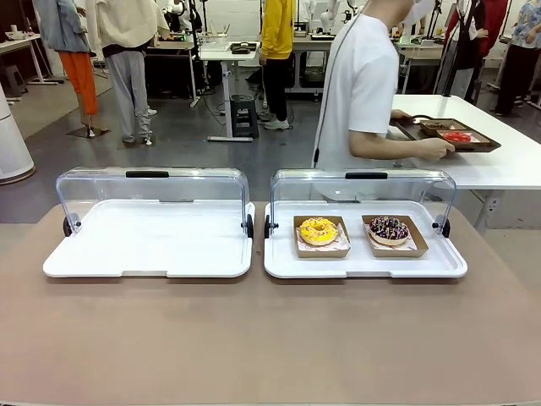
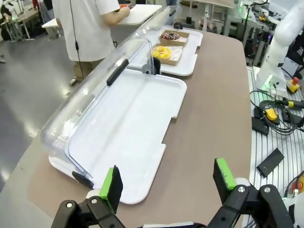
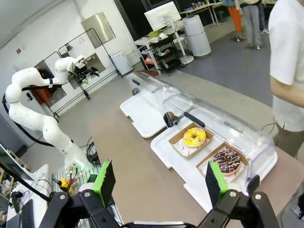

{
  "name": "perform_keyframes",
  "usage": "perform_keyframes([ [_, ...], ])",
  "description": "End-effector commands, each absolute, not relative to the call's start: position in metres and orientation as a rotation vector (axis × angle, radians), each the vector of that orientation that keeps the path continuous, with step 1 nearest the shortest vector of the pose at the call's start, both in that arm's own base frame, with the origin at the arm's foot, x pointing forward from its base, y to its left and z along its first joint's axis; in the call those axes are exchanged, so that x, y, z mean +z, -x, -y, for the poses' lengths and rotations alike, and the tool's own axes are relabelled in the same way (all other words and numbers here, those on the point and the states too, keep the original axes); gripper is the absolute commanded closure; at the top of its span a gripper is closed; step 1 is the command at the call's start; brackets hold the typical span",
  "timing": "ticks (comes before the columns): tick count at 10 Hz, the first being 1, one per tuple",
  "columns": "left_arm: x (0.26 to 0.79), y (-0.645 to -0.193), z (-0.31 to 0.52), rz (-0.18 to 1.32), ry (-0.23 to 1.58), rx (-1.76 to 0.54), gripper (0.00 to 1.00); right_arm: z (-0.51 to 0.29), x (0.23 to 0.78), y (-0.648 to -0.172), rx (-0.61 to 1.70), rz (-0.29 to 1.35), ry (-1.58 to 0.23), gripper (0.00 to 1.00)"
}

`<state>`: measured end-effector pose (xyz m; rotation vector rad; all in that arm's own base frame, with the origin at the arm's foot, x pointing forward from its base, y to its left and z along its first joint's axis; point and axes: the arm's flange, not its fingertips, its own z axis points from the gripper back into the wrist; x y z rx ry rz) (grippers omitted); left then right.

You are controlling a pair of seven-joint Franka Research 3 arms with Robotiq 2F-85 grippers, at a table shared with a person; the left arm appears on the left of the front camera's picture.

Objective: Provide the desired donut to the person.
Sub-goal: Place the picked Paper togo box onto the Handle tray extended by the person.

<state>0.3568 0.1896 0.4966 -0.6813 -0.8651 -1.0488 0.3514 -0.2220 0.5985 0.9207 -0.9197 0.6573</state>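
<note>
A yellow-iced donut (image 1: 319, 230) and a chocolate sprinkled donut (image 1: 389, 228) sit in brown paper trays on the right white tray (image 1: 365, 265), whose clear lid is raised. The wrist views show them too: yellow donut (image 3: 194, 137), chocolate donut (image 3: 227, 160), and far off, yellow donut (image 2: 162, 52). The person (image 1: 363, 85) in a white shirt stands behind the table, turned to a side table, hands on a brown tray (image 1: 448, 134). My left gripper (image 2: 166, 183) is open above the near table edge. My right gripper (image 3: 159, 183) is open, high over the table.
An empty white tray (image 1: 148, 249) with its clear lid up lies at the left. The other white arm (image 3: 38, 114) stands beyond the table in the right wrist view. Cables and small devices (image 2: 273, 116) lie on a surface beside the table.
</note>
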Motion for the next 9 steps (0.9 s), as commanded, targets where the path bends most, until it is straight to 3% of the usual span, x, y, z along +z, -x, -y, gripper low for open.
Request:
perform_keyframes([
  [1,0.5052,-0.355,-0.1925,0.79,0.689,-1.101,0.0,0.2205,0.5996,-0.3519,0.658,0.925,-0.924,0.0],
  [9,0.4989,-0.3555,-0.186,0.82,0.689,-1.086,0.0,0.2205,0.5996,-0.3519,0.658,0.925,-0.924,0.0],
])
